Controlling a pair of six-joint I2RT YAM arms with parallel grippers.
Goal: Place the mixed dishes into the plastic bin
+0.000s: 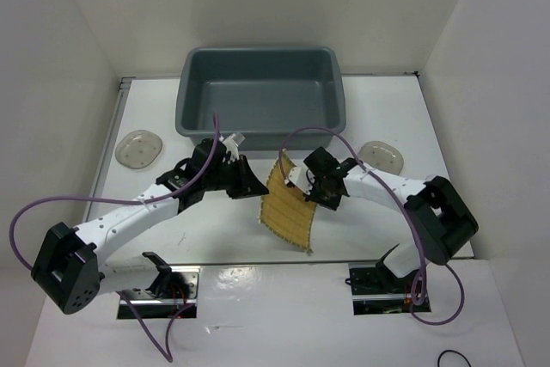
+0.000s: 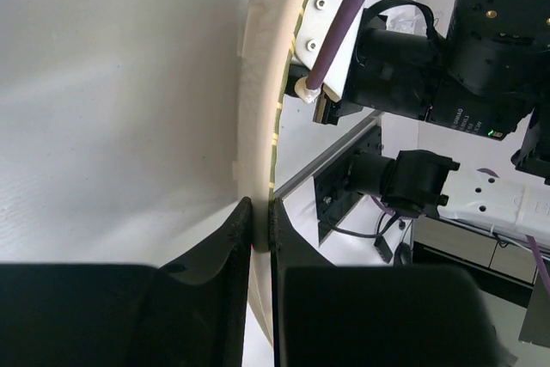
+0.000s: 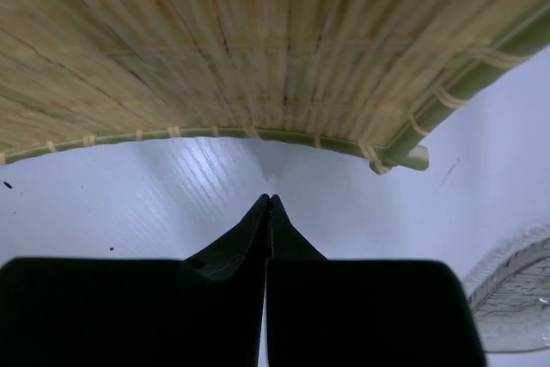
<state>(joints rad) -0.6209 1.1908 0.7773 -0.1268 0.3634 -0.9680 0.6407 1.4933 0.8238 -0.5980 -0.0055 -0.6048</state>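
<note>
**Top view.** The bamboo mat (image 1: 288,212) hangs between the two claws, tilted and bowed instead of lying flat on the table (image 1: 223,228). It is on the near side of the plastic bin (image 1: 258,92) and outside it. The left claw (image 1: 254,186) meets the mat's left edge, and the right claw (image 1: 308,190) sits over its far right part. The left arm (image 1: 129,217) reaches on a slant from its base at the near left to the middle, wrist turned toward the mat. The right arm (image 1: 387,186) arcs in from the near right, forearm pointing left. A left plate (image 1: 139,148) lies well out to the left of the left claw. A right plate (image 1: 382,156) lies to the right of the right claw, just past the forearm. Both plates are on the table, not in the bin.

**Left wrist.** The mat (image 2: 258,109) is seen edge-on, rising straight up from between the fingers (image 2: 228,255). The left claw (image 2: 260,212) is clamped on that edge, one finger against each face. The right arm's wrist (image 2: 430,66) is close by on the far side of the mat.

**Right wrist.** The right claw (image 3: 269,202) has its tips pressed together with nothing between them. The mat's slatted face (image 3: 258,40) fills the frame ahead of the tips. Its bound edge curves just beyond them, apart from them, with a strip of white table showing between. The mat's corner lies ahead and to the right of the tips. The rim of the right plate (image 3: 516,298) shows low to the claw's right.
</note>
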